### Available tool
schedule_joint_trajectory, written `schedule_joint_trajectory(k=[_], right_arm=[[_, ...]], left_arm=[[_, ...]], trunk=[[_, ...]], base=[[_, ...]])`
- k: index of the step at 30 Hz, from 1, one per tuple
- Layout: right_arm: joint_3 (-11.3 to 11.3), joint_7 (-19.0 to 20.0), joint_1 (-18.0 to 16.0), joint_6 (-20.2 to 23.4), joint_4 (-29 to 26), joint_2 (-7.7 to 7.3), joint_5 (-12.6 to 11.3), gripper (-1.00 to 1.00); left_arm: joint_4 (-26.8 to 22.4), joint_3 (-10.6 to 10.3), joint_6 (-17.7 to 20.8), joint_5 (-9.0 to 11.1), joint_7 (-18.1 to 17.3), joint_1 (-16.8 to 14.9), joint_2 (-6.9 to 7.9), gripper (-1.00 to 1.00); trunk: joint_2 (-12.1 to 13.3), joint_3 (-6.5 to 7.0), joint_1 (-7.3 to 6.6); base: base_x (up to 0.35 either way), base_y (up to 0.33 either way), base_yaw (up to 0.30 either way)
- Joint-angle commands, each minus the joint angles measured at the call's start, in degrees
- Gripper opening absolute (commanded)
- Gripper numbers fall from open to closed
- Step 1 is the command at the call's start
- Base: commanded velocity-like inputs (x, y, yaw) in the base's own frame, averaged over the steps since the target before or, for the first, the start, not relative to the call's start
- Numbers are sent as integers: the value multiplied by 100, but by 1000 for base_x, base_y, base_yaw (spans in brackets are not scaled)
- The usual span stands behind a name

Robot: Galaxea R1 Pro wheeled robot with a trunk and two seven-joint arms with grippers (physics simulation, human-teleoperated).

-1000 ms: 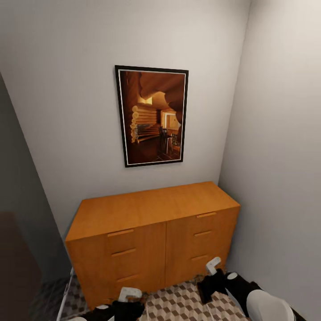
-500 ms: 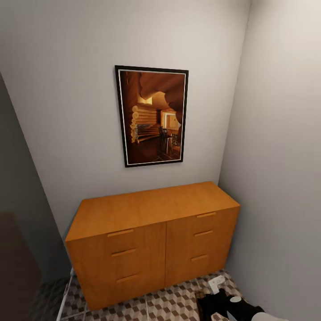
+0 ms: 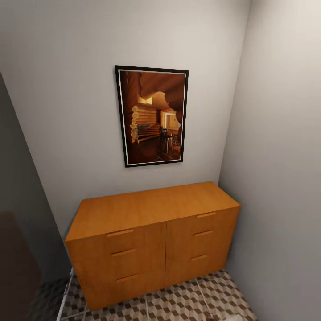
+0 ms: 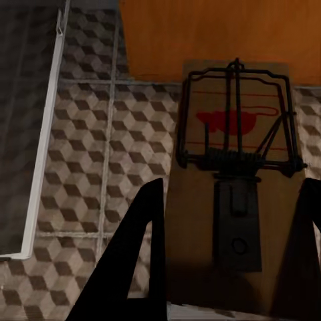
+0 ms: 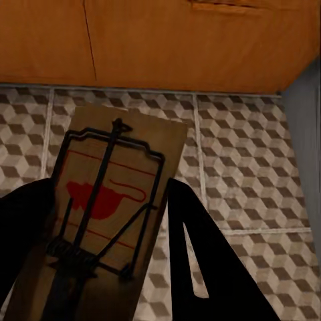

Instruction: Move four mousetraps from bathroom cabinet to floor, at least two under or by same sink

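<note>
The orange-brown cabinet (image 3: pixel 151 209) stands against the back wall with all six drawer fronts closed. In the left wrist view my left gripper (image 4: pixel 234 184) is shut on a tan mousetrap (image 4: pixel 194 221) with a dark wire spring and a red spot. It hangs over the cube-patterned bathroom floor (image 4: pixel 87 134), near the cabinet's base (image 4: pixel 214 33). In the right wrist view my right gripper (image 5: pixel 110 184) is shut on a second mousetrap (image 5: pixel 157 134), above the floor (image 5: pixel 241 154) in front of the cabinet (image 5: pixel 187 47).
A framed picture (image 3: pixel 151 116) hangs above the cabinet. A grey wall (image 3: pixel 285 178) closes the right side. A white shower rail (image 4: pixel 43 154) borders darker floor (image 4: pixel 20 100) beside the cabinet's left end. Patterned tiles (image 3: pixel 178 303) lie before the cabinet.
Both arms have dropped out of the head view's lower edge, the left first, then the right. The cabinet and the camera have stayed still.
</note>
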Motion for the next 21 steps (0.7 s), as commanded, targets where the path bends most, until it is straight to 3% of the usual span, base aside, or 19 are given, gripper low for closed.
schedule_joint_trajectory(k=[1,3,6,8,13,21], right_arm=[[-51,-92,79,-257,7,1,55,-100],[-54,-248,186,-732,35,5,47,-100],[-58,-789,386,-1977,303,4,45,-100],[-55,-1212,446,-2333,418,3,55,-100],[-43,-1570,485,-2487,488,1,68,-100],[-61,-1607,487,-2504,487,-14,76,-100]], left_arm=[[25,-38,-112,54,-29,57,0,-100],[24,-38,-265,60,-9,147,2,-100],[26,-38,-757,66,185,278,-27,-100],[24,-38,-969,70,465,315,-57,-100],[15,-50,-909,68,885,338,-176,-100],[14,-62,-854,67,906,340,-431,-100]], trunk=[[-4,-1,3],[-4,-1,3],[-4,-1,3],[-4,-1,3],[-4,-1,3],[-4,-1,3]], base=[[0,0,0],[0,0,0],[0,0,0],[0,0,0],[0,0,0],[0,0,0]])
